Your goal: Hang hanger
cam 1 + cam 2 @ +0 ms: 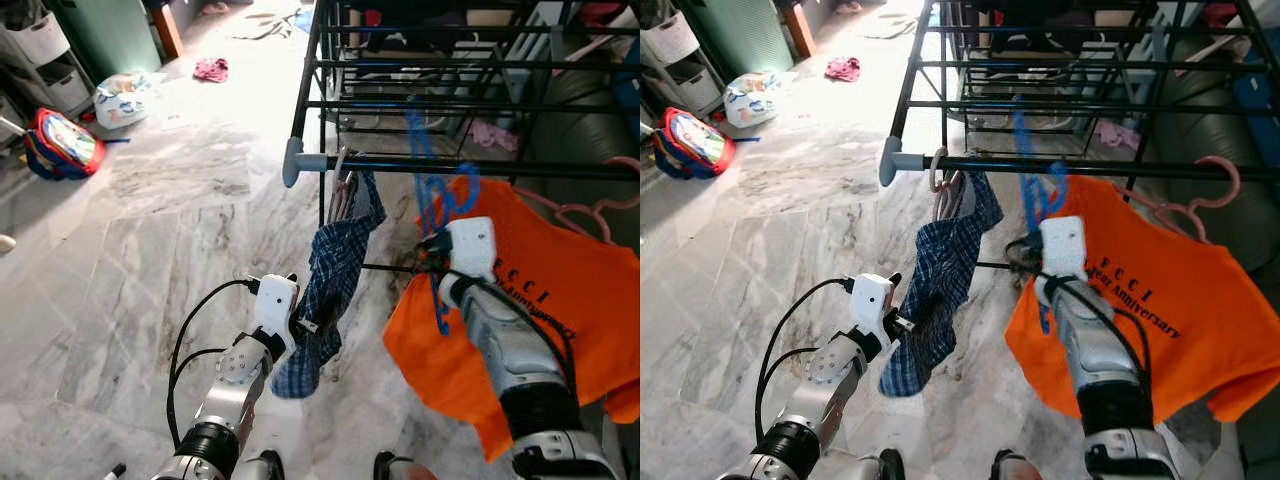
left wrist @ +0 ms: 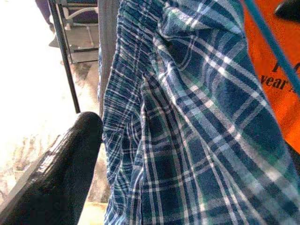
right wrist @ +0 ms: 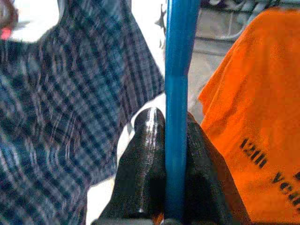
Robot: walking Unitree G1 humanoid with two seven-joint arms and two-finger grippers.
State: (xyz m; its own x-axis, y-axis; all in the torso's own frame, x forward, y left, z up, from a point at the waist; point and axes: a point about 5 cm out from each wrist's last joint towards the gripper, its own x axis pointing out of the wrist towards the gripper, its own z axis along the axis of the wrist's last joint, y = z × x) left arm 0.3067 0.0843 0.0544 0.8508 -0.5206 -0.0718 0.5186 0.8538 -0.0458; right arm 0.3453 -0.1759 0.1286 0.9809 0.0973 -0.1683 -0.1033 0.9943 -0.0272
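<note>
A blue hanger (image 1: 418, 140) stands upright in front of the black drying rack's front rail (image 1: 480, 168), its hook up at the rail. My right gripper (image 1: 430, 250) is shut on its lower bar, and the blue bar (image 3: 177, 93) runs between the two black fingers. A blue plaid cloth (image 1: 335, 270) hangs from the rail's left end. My left gripper (image 1: 305, 325) is low against that cloth and open; one finger (image 2: 61, 173) shows beside the plaid (image 2: 197, 131), which hides the other. An orange T-shirt (image 1: 570, 300) on a pink hanger (image 1: 590, 215) hangs to the right.
The rack's grey end cap (image 1: 292, 162) juts left over the marble floor. On the floor at far left lie a red backpack (image 1: 62, 143), a plastic bag (image 1: 122, 98) and a pink cloth (image 1: 211, 69). White shelving (image 1: 45, 60) stands in the corner.
</note>
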